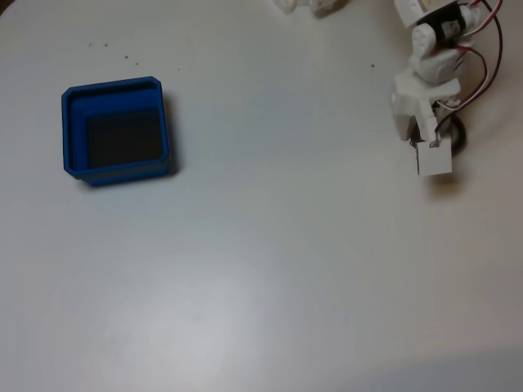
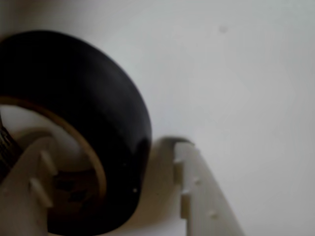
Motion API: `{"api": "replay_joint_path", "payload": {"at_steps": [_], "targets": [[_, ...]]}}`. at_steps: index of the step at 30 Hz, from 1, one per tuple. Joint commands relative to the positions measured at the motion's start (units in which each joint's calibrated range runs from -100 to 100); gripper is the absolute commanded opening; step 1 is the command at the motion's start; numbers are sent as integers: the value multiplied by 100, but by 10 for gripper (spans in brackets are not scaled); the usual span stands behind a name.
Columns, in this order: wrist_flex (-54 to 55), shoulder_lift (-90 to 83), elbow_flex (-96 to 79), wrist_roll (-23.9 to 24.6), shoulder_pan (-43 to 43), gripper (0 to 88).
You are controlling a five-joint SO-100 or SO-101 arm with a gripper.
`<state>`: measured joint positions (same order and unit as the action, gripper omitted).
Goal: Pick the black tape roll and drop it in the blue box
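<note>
gripper down at the table, jaws straddling the black tape roll: in the wrist view one white finger sits inside the roll's hole, the other just outside its wall. whether they are pressing it yet, cannot tell. fixed view: roll mostly hidden behind the gripper. blue box well apart, far left of the gripper.

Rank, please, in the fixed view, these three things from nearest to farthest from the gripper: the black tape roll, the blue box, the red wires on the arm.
1. The black tape roll: at the gripper, mostly hidden behind it.
2. The red wires: above the gripper, along the arm at the right.
3. The blue box: far left on the table.
</note>
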<state>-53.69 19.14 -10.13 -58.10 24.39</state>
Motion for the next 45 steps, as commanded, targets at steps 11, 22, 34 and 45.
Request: {"api": "replay_joint_path", "payload": {"at_steps": [11,22,34,45], "targets": [[-60,-16,178,41,-41,13],[-513,-325,241,32,-60,12],[-1248,-1680,250,32,-529,12],[-1289,-1688,205,32,-734,15]]}}
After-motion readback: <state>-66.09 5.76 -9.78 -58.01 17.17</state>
